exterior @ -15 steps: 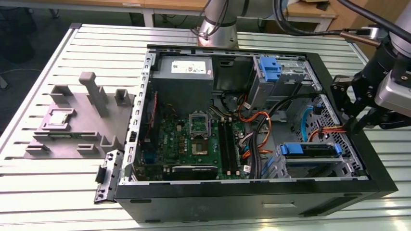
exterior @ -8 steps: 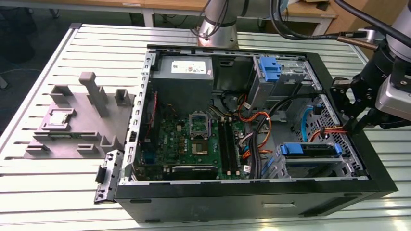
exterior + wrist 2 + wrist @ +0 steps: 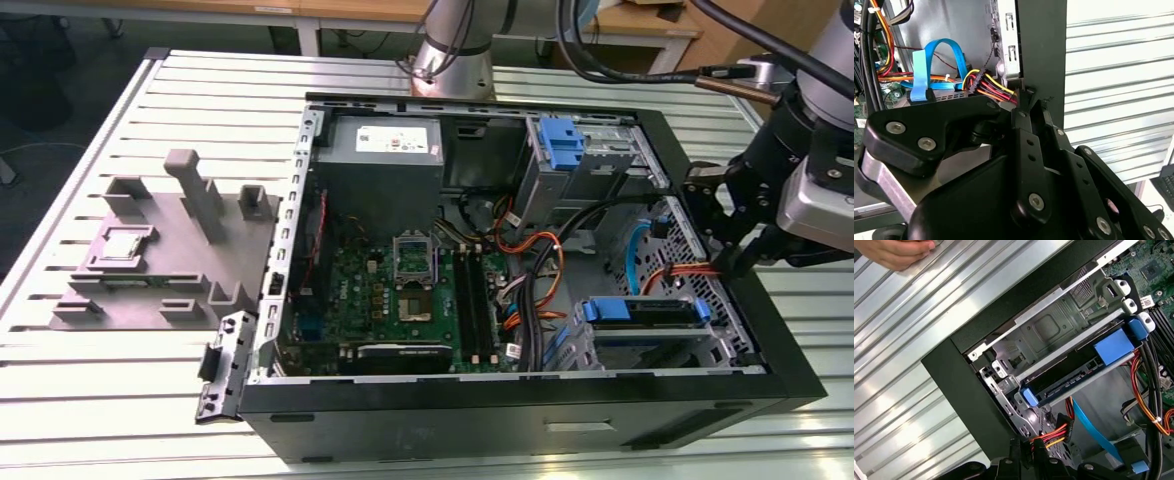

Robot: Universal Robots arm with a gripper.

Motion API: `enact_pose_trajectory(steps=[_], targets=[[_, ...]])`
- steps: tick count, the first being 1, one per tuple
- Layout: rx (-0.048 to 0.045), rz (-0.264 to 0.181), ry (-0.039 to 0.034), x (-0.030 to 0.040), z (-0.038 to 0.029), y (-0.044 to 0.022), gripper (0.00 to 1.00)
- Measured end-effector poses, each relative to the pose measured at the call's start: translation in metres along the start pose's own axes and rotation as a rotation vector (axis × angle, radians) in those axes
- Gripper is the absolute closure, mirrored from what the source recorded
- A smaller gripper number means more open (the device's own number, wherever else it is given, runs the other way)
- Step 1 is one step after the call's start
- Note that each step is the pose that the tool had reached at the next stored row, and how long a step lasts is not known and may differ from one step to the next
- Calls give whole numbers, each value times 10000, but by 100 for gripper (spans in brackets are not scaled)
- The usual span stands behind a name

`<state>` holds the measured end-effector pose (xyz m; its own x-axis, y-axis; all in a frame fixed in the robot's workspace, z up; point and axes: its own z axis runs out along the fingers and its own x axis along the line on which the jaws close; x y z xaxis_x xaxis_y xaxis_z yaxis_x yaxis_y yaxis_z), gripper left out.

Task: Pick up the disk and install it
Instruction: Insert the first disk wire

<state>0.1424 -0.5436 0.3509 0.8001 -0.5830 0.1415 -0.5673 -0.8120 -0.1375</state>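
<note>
- The open computer case (image 3: pixel 534 425) lies on the slatted metal desk (image 3: pixel 107 410), its dark wall nearest in the exterior view.
- The disk (image 3: pixel 641 311) is just behind that wall, in the metal drive cage at the near corner on the exterior view's right. It stands on edge in its blue carrier. In the first wrist view the disk (image 3: pixel 1079 374) is seated between the cage rails, with a blue tab at each end.
- The gripper (image 3: pixel 737 262) hangs at the case's wall on the exterior view's right, a little farther back than the disk and apart from it.
- In both wrist views the fingers (image 3: pixel 1026 107) are drawn close together with nothing between them, and their tips are at the edge of the dark case wall. A bundle of red, yellow and black wires (image 3: pixel 1054 432) sits just beside the fingers (image 3: pixel 1015 457).
- A flat blue cable (image 3: pixel 939 55) loops inside the case near that bundle.
- The green motherboard (image 3: pixel 400 290) fills the middle of the case floor.
- On the desk at the exterior view's left stands a grey plastic fixture (image 3: pixel 167 250), well apart from the gripper.
- Farther back in the case sit the grey power-supply box (image 3: pixel 384 145) and a bare blue bracket (image 3: pixel 561 145).
- The arm's base (image 3: pixel 447 50) stands beyond the far side of the case.
- In the first wrist view a person's hand (image 3: pixel 896 252) rests on the desk outside the case.
</note>
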Motion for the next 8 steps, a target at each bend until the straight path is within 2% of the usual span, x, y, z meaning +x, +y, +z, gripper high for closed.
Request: enact_pose_trajectory(steps=[5,8], targets=[[32,-52,68,-9,-1,5,75],[-34,-87,174,-11,-1,7,75]])
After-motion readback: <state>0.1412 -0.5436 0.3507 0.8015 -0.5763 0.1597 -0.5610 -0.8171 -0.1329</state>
